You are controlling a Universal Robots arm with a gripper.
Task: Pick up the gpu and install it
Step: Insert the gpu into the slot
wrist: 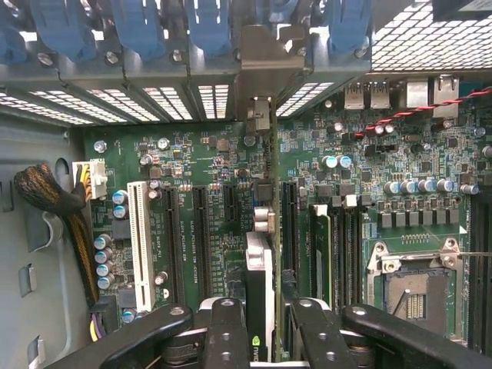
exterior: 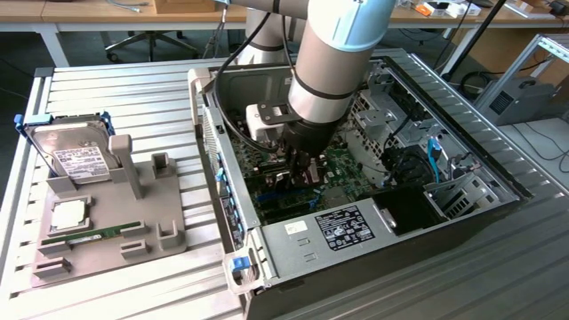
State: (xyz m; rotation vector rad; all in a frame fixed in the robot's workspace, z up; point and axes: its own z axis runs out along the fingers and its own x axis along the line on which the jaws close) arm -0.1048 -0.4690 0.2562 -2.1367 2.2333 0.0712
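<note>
Open computer case [exterior: 462, 127] lying on its side on a slatted metal table [exterior: 116, 93], with the arm reaching down into it from above.

The gripper [exterior: 298, 170] hangs low over the green motherboard [wrist: 200, 177]. Its two black fingers [wrist: 225, 330] are pinching the gpu [exterior: 312, 176] between them, one on each flat face.

In the wrist view the gpu [wrist: 260, 269] is seen edge-on, upright between the fingers and running away from the gripper [wrist: 265, 334] toward the rear wall of the case. Its silvery bracket [wrist: 260, 115] stands at the row of slotted openings there.

The card lies in line with the dark expansion slots, between a long white slot [wrist: 139, 238] on one side and the processor socket [wrist: 415, 284] on the other. Whether its lower edge is seated in a slot cannot be told.

Toward the exterior view's left, well apart from the case, a grey holder [exterior: 116, 220] rests on the table. It carries a white-labelled hard drive [exterior: 76, 157] in a blue frame and a narrow green memory stick [exterior: 93, 233].

A labelled power supply [exterior: 342, 230] fills the near corner of the case.
</note>
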